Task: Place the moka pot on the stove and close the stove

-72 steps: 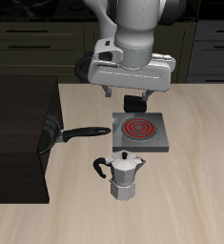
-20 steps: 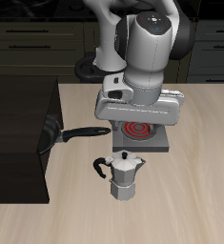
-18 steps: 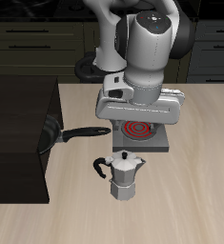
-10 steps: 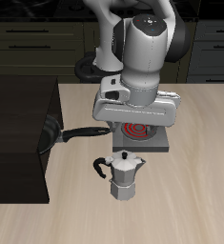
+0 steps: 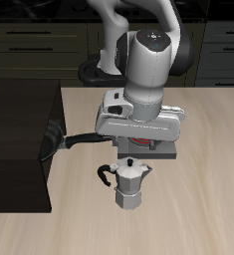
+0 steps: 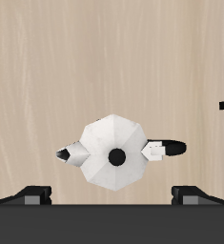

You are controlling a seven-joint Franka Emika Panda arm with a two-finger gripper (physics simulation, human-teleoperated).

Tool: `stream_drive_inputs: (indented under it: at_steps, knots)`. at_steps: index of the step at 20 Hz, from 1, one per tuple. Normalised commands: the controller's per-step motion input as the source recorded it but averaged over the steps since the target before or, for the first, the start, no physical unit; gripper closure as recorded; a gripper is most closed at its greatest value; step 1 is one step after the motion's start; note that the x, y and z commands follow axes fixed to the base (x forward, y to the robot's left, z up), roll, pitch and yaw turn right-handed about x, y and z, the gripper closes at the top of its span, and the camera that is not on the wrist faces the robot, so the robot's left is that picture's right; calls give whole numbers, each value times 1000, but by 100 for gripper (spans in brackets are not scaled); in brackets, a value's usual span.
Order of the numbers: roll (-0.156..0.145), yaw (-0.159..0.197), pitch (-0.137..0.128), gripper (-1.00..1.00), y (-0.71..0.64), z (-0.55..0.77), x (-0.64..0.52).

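Upright on the pale wood-grain table, just in front of the stove: the moka pot, small, silver, faceted, eight-sided when seen from straight above in the wrist view. Black knob at the centre of the lid. Long axis through spout and handle running parallel to the table's front edge; in the exterior view, black handle toward the dark box, spout toward the opposite side. Resting on the wood, not on the burner.

Stove flat, square and grey, mostly hidden behind the arm's wrist, with only a sliver of red coil showing. Beside it, a black frying pan with its long handle reaching toward the stove, pan body partly inside the large black box.

Gripper poised directly above the pot, well clear of the lid, holding nothing and touching nothing. Fingertips spread wide apart, one on each side of the pot in the wrist view, aligned with the spout-handle axis. White and grey arm housing glossy and smooth.
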Motion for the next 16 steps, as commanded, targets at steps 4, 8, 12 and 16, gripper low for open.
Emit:
stream_drive_inputs:
  at_steps: [4, 8, 12, 16]
  knots:
    - [-19, -56, -8, -100, -16, -78, -207]
    - [19, 20, -39, -100, 39, -55, -268]
    - [12, 98, -48, -100, -11, -76, -138]
    - [-2, 50, -14, -100, 7, -163, -108]
